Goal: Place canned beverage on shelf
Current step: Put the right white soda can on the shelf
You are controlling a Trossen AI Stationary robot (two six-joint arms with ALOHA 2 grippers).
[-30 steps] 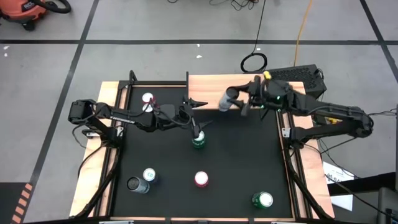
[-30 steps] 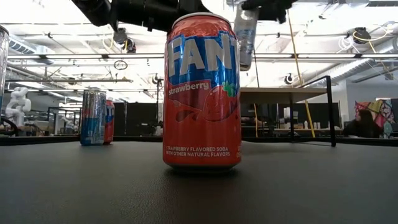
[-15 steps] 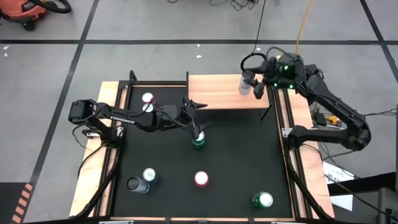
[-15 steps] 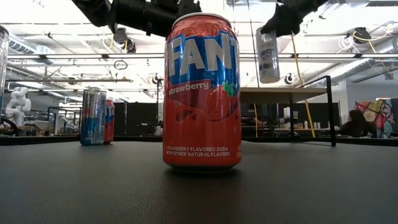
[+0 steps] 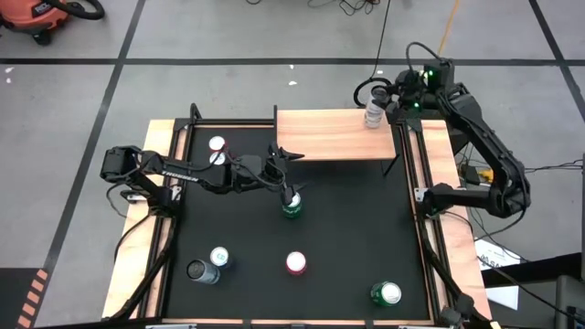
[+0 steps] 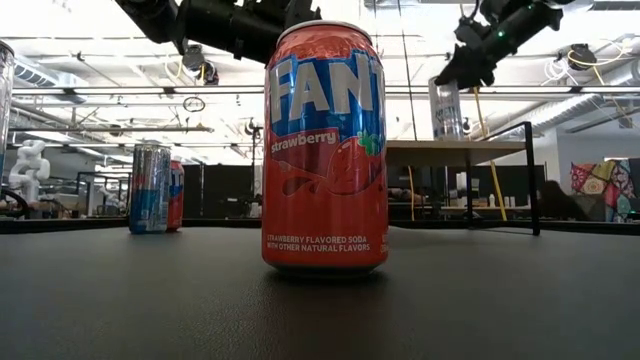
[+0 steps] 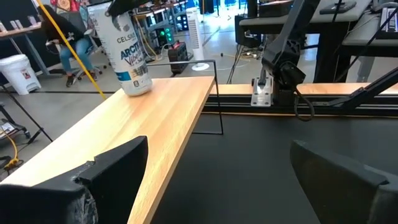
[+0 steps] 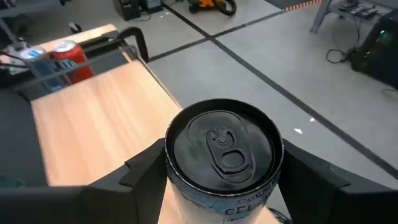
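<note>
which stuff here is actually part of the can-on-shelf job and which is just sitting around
In the job:
- white Celsius can, at the shelf's far right corner
- shelf
- right gripper, closed on that can

Lying about:
- green can under the open left gripper
- strawberry Fanta can
- second green can

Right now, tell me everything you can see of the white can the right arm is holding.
The white can is slim, white and pale blue with dark lettering, its dark top and pull tab unopened. It stands upright on the shelf, at the far corner nearest the right arm. The right gripper has its jaws clamped on both sides near the top.
</note>
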